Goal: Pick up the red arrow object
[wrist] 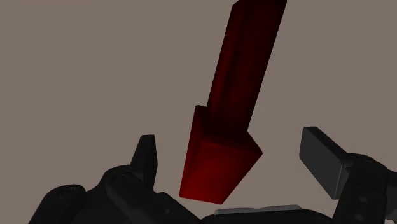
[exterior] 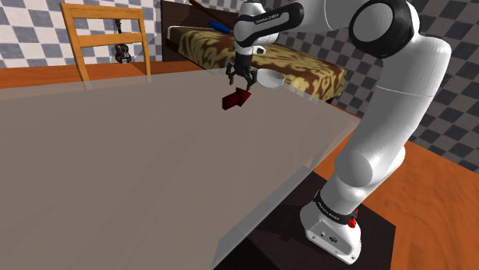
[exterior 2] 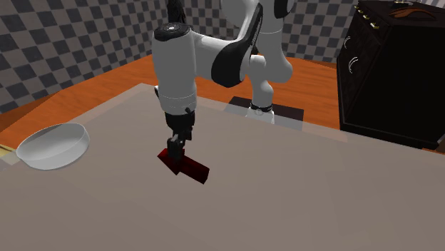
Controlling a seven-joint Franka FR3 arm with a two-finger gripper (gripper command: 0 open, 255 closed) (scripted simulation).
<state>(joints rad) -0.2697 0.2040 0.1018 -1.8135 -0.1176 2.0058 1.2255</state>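
A dark red arrow object (exterior: 236, 98) lies on the grey table (exterior: 115, 169) near its far edge. My black gripper (exterior: 242, 77) hangs straight down over it, fingertips just above one end. Seen from the second exterior view, the arrow (exterior 2: 185, 166) stretches out from under the gripper (exterior 2: 175, 147). In the wrist view the arrow (wrist: 232, 108) has its wide head between the fingers of the gripper (wrist: 234, 153), its shaft pointing away. The fingers (wrist: 145, 158) stand apart, with a gap on each side of the head, so the gripper is open and nothing is clasped.
A clear bowl (exterior 2: 53, 146) sits on the table at the second exterior view's left. A wooden chair (exterior: 107, 38) and a patterned bed (exterior: 269, 67) stand beyond the table's far edge. A black cabinet (exterior 2: 396, 71) stands beside the robot's stand (exterior: 341, 242).
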